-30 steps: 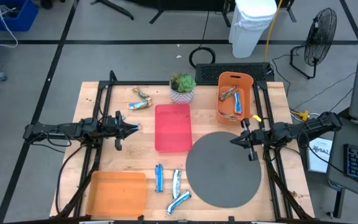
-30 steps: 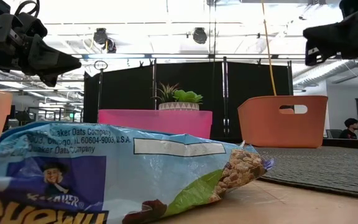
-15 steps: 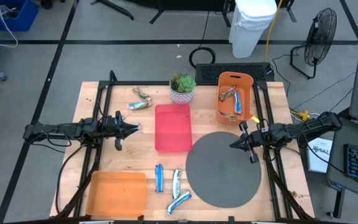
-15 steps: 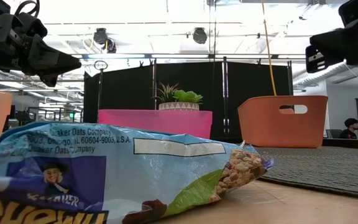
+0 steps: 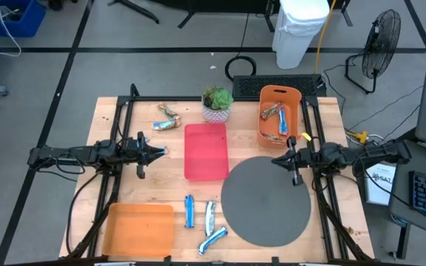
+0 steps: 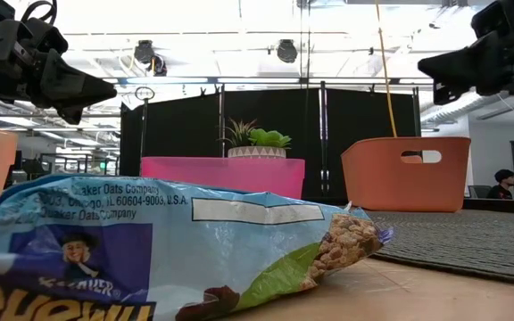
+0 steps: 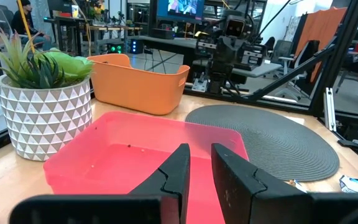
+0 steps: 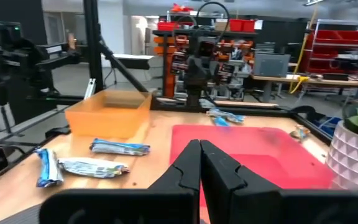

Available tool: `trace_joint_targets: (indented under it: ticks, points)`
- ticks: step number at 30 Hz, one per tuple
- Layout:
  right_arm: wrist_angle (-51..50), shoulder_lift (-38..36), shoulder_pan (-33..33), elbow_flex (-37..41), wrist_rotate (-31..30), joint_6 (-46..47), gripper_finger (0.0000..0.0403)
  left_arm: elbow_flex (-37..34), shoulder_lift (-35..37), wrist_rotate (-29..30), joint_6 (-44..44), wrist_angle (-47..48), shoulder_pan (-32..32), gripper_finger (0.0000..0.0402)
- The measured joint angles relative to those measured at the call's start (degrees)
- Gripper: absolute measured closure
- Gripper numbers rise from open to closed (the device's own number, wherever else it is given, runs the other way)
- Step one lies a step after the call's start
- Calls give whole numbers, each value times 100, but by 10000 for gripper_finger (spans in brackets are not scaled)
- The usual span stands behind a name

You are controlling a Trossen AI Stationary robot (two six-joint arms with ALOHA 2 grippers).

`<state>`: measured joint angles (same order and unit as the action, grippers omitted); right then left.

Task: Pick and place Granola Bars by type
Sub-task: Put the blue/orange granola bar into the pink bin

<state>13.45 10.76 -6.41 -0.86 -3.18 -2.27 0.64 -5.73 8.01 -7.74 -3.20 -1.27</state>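
One Granola Bar fills the low view, blue wrapper reading "Quaker Oats Company… Chicago, IL" & "Chewy". 2 more bars lie near edge of tabletop, 2 far left, some in orange basket. Red tray holds none. My left tool slightly open, empty; right tool shut, empty, over grey mat.
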Motion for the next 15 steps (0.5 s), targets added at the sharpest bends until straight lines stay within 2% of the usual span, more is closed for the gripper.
trace_joint_targets:
  ticks: [8, 15]
  points:
    - [-373, 0, 523, 2, 302, -91, 403, 0, 1, 0, 1, 0, -1, 330]
    - [-433, 0, 608, 2, 713, 9, 403, 0, 1, 0, 1, 0, -1, 330]
